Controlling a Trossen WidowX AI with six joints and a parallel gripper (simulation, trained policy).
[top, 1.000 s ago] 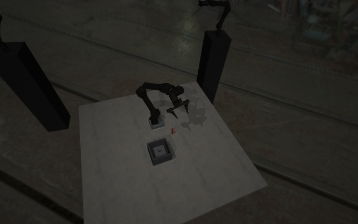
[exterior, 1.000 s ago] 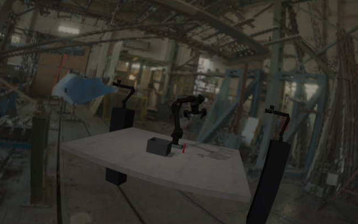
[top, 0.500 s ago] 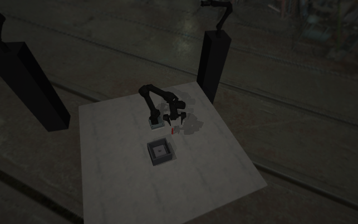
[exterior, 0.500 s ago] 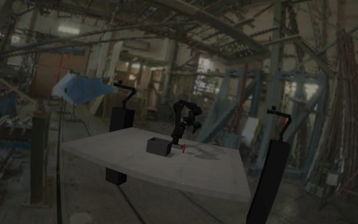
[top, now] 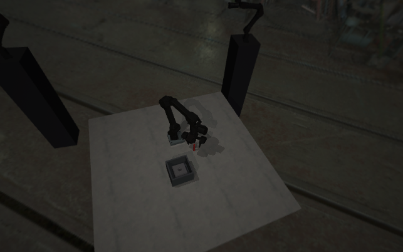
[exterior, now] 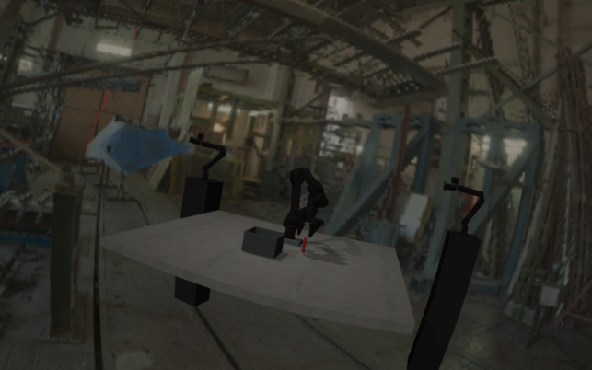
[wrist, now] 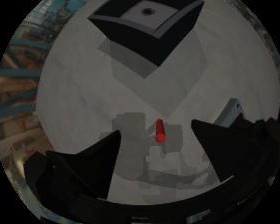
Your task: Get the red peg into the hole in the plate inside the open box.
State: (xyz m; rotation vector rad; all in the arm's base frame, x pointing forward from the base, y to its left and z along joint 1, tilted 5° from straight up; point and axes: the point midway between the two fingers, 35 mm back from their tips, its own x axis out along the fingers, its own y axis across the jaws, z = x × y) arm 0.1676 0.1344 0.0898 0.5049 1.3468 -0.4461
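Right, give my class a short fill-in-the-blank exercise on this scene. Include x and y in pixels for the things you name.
The peg (top: 193,147) (exterior: 304,245) (wrist: 160,131) is coloured ____.
The peg stands ____ the box (top: 182,180) (exterior: 261,244) (wrist: 136,42), not inside it.
The gripper (top: 194,142) (exterior: 307,230) (wrist: 156,129) is ____, not shut.
The plate (top: 176,172) (wrist: 136,15) in the box has a ____ in its middle.

Missing words: red; outside; open; hole

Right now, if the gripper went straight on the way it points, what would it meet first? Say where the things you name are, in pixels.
Probably the red peg (top: 193,147) (exterior: 304,245) (wrist: 161,132), upright on the table (top: 134,200) (exterior: 335,281) (wrist: 71,90) below the open gripper (top: 193,143) (exterior: 309,234) (wrist: 156,129); exact depth and alignment are unclear.
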